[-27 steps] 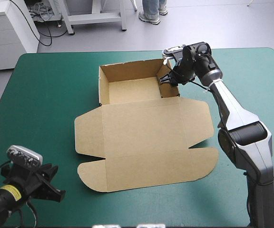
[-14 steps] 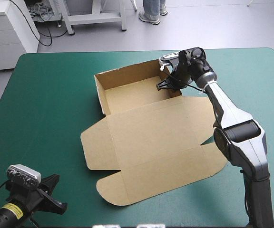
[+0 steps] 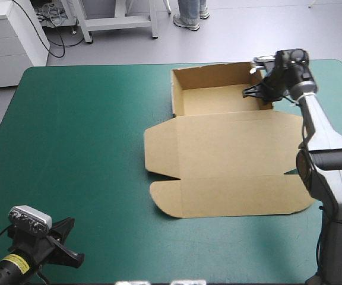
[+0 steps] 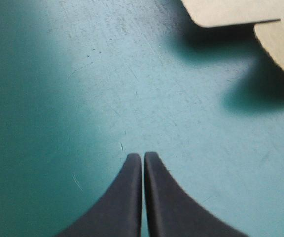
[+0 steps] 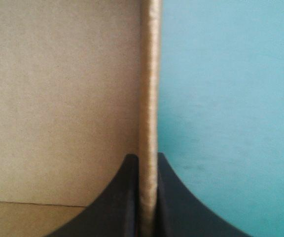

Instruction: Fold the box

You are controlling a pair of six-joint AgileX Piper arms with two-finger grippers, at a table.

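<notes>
Brown box (image 3: 230, 160) on far-right part of teal-green tabletop (image 3: 82, 130): open tray at far side w/ walls up, lid panel flat toward near side, rounded flaps spread at lid's left & right ends. Right pincer (image 3: 255, 90) grips tray's right wall, all but closed on it, 1 black finger inside tray, 1 outside. Right wrist view shows the wall edge clamped between the 2 fingers, cover beyond. Left pincer (image 3: 70, 246) at near-left corner of tabletop, well apart from box, fingers pressed together, nothing held. Ahead of it bare cover, then 2 flap corners casting shadows.
</notes>
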